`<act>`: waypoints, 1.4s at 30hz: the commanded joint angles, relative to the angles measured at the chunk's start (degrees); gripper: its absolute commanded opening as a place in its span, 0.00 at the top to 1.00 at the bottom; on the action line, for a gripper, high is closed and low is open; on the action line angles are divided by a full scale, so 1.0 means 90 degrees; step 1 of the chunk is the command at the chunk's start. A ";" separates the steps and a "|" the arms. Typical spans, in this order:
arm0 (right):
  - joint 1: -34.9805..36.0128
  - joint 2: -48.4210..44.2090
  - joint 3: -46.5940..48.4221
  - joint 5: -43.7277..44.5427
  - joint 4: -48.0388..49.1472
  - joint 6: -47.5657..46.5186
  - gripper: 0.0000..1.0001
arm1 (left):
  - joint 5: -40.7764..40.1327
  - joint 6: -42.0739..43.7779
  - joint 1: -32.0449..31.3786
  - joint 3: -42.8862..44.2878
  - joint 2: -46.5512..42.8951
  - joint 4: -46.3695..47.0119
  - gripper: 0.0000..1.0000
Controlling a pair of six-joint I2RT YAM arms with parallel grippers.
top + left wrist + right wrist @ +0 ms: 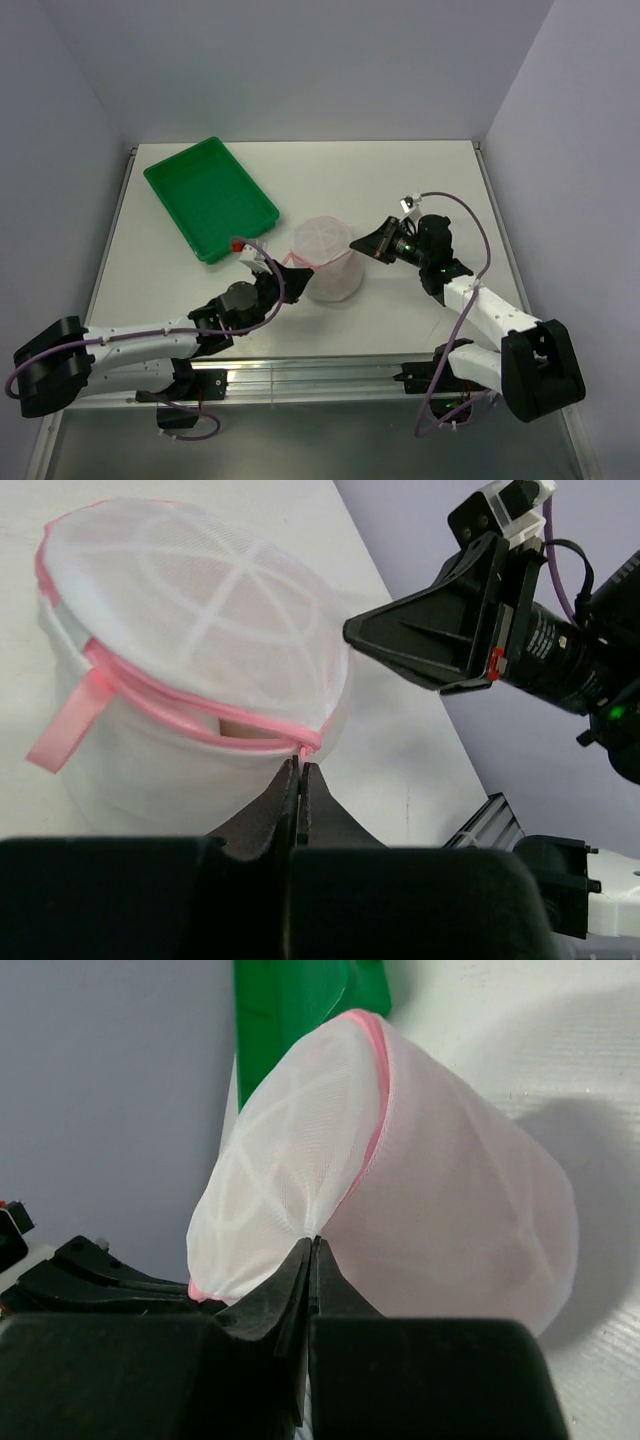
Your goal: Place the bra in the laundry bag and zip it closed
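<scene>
The laundry bag point(325, 260) stands upright at the table's middle, a white mesh drum with pink zip edging, also seen in the left wrist view point(190, 630) and the right wrist view point(450, 1190). A bit of the peach bra point(245, 730) shows inside, through the gap of the zip. My left gripper point(272, 265) point(300, 763) is shut on the pink zip pull point(306, 744) at the bag's left side. My right gripper point(353, 250) point(314, 1241) is shut, pinching the mesh near the bag's rim on the right side.
A green plastic tray point(210, 195) lies at the back left, close behind the bag, and also shows in the right wrist view point(300, 1000). A pink ribbon loop point(70, 720) hangs from the bag's side. The metal rail point(320, 375) runs along the table's near edge.
</scene>
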 commanded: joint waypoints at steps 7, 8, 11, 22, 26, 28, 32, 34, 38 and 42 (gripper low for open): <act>-0.0507 0.1356 0.1054 -0.0163 0.1165 -0.0386 1.00 | -0.0846 0.0388 -0.0029 -0.0314 -0.1027 -0.1023 1.00; -0.0507 0.1502 0.1248 -0.0164 0.1087 -0.0327 1.00 | -0.0807 0.0398 -0.0029 -0.0285 -0.0988 -0.0984 1.00; -0.0390 0.1416 0.1571 0.0059 0.0464 -0.0647 0.78 | -0.0710 0.0437 -0.0126 -0.0206 -0.0676 -0.0555 1.00; 0.0907 -0.1201 0.0294 0.1193 -0.1258 -0.0572 0.33 | 0.0042 0.0350 -0.0214 0.0780 0.1228 0.1614 1.00; 0.1114 -0.1680 -0.0165 0.1203 -0.1121 -0.0074 0.46 | 0.0111 0.0242 -0.0322 0.0878 0.1492 0.1887 1.00; 0.1124 -0.1807 -0.0205 0.1291 -0.1140 -0.0014 0.44 | 0.0092 0.0242 -0.0370 0.0887 0.1512 0.1839 1.00; 0.1114 -0.1652 -0.0127 0.1311 -0.0956 0.0034 0.33 | 0.0092 0.0135 -0.0400 0.0819 0.1483 0.1741 1.00; 0.1124 -0.1438 -0.0137 0.1126 -0.0721 0.0219 0.33 | 0.0121 0.0135 -0.0429 0.0810 0.1483 0.1722 1.00; 0.1134 -0.1095 -0.0108 0.0920 -0.0086 0.0503 0.38 | 0.0150 0.0154 -0.0468 0.0780 0.1444 0.1702 1.00; 0.1144 -0.0929 -0.0030 0.1134 -0.0144 0.0484 0.59 | 0.0160 0.0174 -0.0478 0.0731 0.1346 0.1663 1.00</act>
